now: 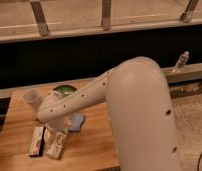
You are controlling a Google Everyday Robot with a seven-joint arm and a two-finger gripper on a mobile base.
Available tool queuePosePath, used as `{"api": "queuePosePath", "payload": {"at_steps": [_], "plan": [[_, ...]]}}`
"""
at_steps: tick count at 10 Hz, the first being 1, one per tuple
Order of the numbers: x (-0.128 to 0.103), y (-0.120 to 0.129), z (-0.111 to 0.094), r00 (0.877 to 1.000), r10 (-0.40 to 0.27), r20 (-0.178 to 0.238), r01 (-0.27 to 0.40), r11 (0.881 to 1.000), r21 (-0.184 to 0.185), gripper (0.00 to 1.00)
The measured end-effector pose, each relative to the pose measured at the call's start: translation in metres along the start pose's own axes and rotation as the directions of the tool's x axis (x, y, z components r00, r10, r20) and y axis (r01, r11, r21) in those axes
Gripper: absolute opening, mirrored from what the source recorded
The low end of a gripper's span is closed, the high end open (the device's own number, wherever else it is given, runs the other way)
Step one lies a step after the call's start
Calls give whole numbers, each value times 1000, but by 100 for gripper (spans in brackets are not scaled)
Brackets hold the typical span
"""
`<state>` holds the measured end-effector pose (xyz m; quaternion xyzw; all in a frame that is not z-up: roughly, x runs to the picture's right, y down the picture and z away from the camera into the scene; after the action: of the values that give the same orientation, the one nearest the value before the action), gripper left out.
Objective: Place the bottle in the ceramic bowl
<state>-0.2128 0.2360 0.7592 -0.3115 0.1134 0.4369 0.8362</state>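
Observation:
The small white bottle (55,147) lies on the wooden table (94,150) near its front left, next to a flat red-and-white box (36,141). My gripper (57,131) is at the end of the white arm, directly above the bottle's far end, and hides part of it. The green ceramic bowl (64,91) sits at the back of the table, mostly hidden behind the arm. Nothing shows inside the bowl.
A clear plastic cup (32,98) stands at the back left beside the bowl. A blue object (77,121) lies right of the gripper. My arm's large white link (141,115) covers the table's right side. A clear bottle (181,61) stands on the far ledge.

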Motion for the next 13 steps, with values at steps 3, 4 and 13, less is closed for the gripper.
{"api": "queuePosePath", "payload": {"at_steps": [3,4,13], "plan": [[3,-13,18,998,54,-30,-52,997,52,80],[5,-15,25,997,64,-46,-62,997,48,75],[7,-18,1,998,66,2,-66,997,33,0]]}}
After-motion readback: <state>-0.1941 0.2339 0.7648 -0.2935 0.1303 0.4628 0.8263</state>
